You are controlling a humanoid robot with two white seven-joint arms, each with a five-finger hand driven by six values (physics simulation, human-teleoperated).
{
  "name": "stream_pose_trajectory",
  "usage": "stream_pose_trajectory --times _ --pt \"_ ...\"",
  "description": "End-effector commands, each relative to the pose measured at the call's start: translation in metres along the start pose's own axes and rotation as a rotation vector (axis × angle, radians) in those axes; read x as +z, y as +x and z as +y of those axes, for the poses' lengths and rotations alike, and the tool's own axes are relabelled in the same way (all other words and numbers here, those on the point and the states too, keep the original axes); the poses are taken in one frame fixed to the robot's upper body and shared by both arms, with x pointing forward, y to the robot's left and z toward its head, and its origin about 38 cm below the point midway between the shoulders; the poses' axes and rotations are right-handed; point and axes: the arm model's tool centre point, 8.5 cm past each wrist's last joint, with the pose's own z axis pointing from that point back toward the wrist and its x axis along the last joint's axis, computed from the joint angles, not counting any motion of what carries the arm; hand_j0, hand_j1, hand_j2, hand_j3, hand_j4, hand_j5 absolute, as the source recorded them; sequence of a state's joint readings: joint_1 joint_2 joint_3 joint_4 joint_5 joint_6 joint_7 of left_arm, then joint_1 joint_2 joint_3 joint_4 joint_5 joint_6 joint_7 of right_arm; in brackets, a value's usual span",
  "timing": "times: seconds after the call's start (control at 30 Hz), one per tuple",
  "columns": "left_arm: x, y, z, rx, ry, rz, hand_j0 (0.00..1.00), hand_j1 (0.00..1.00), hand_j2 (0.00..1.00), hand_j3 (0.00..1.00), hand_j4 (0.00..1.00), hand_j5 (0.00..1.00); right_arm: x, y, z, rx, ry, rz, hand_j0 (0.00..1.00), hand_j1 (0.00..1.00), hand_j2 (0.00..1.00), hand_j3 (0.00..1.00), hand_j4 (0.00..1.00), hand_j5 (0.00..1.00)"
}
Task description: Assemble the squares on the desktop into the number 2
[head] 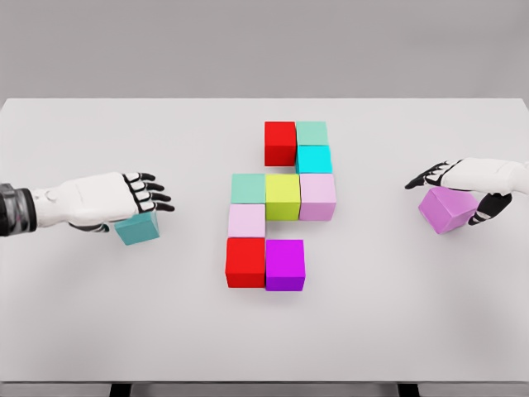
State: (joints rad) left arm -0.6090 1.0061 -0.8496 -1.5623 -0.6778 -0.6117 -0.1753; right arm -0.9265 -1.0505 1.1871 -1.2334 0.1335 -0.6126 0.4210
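Head view: a white table (83, 314) with nine coloured cubes grouped at its centre, and one robot hand at each side.
Figure so far: red cube (280, 142) and mint cube (312, 133) form the top row; cyan cube (314, 159) sits below the mint; green cube (248, 188), yellow cube (283, 196) and pale pink cube (317, 196) make the middle bar; lilac cube (246, 221), lower red cube (245, 262) and magenta cube (285, 264) turn the bottom corner.
Left robot hand (136, 198): fingers extended over a teal cube (137, 228); whether it grips is unclear.
Right robot hand (467, 194): fingers extended over a tilted purple cube (447, 209), not yet gripping it.
Likely gaps: bottom row's right end and top row's left end look unfilled.
Room: bare table lies between each hand and the figure, well away from the edges.
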Motion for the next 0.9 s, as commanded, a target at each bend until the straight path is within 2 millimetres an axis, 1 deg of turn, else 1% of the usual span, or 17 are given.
stream_pose_trajectory --times 0.0,0.1,0.13,0.17,0.2,0.33,0.37,0.47,0.57,0.6,0.63,0.67,0.7,0.87 --pt "-0.001 0.001 -0.001 -0.003 -0.004 -0.002 1.00 1.00 1.00 1.00 1.00 1.00 0.000 -0.001 0.000 0.003 0.004 0.006 1.00 1.00 1.00 1.00 1.00 1.00" --pt "-0.002 0.001 -0.002 -0.013 -0.009 -0.001 1.00 1.00 1.00 1.00 1.00 1.00 0.000 -0.002 0.001 0.005 0.006 0.008 0.99 0.99 0.99 0.99 0.99 0.99" --pt "-0.004 0.002 -0.002 -0.011 -0.008 -0.006 1.00 1.00 1.00 1.00 1.00 1.00 0.001 -0.002 0.001 0.008 0.009 0.010 0.89 0.89 0.89 0.89 0.89 0.89" --pt "-0.005 0.002 -0.002 -0.011 -0.008 -0.006 1.00 1.00 1.00 1.00 1.00 1.00 0.001 -0.002 0.003 0.014 0.031 0.012 0.81 0.81 0.81 0.81 0.81 0.81" --pt "-0.006 0.002 -0.004 -0.008 -0.011 -0.005 1.00 1.00 1.00 1.00 1.00 1.00 0.000 -0.001 0.004 0.013 0.053 0.008 0.77 0.77 0.77 0.77 0.77 0.77" --pt "-0.009 0.001 -0.006 -0.009 -0.015 -0.004 1.00 1.00 1.00 1.00 1.00 1.00 0.000 -0.001 0.005 0.014 0.059 0.008 0.77 0.77 0.77 0.77 0.77 0.77" --pt "-0.009 0.001 -0.006 -0.009 -0.017 -0.004 1.00 1.00 1.00 1.00 1.00 1.00 0.000 0.000 0.004 0.015 0.058 0.007 0.74 0.74 0.74 0.74 0.74 0.74" --pt "-0.009 0.002 -0.006 -0.010 -0.015 -0.004 1.00 1.00 1.00 1.00 1.00 1.00 0.002 -0.001 0.003 0.015 0.055 0.010 0.72 0.72 0.72 0.72 0.72 0.72" --pt "-0.011 0.004 -0.010 -0.027 -0.035 -0.009 1.00 1.00 1.00 1.00 1.00 1.00 0.004 -0.001 0.002 0.009 0.048 0.011 0.72 0.72 0.72 0.72 0.72 0.72" --pt "-0.012 0.003 -0.009 -0.030 -0.035 -0.010 0.97 0.97 0.97 0.97 0.97 0.97 0.005 -0.002 0.002 0.008 0.046 0.012 0.72 0.72 0.72 0.72 0.72 0.72" --pt "-0.012 0.003 -0.009 -0.044 -0.042 -0.009 0.89 0.89 0.89 0.89 0.89 0.89 0.007 -0.002 0.001 0.010 0.043 0.013 0.71 0.71 0.71 0.71 0.71 0.71" --pt "-0.012 0.003 -0.009 -0.052 -0.048 -0.007 0.84 0.84 0.84 0.84 0.84 0.84 0.010 -0.002 0.000 0.011 0.041 0.017 0.70 0.70 0.70 0.70 0.70 0.70" --pt "-0.012 0.002 -0.009 -0.059 -0.051 -0.006 0.76 0.76 0.76 0.76 0.76 0.76 0.011 0.001 -0.001 0.019 0.040 0.008 0.68 0.68 0.68 0.68 0.68 0.68" --pt "-0.012 0.001 -0.009 -0.078 -0.076 -0.001 0.57 0.57 0.57 0.57 0.57 0.57 0.025 0.020 -0.007 0.070 0.041 -0.028 0.68 0.68 0.68 0.68 0.68 0.68"
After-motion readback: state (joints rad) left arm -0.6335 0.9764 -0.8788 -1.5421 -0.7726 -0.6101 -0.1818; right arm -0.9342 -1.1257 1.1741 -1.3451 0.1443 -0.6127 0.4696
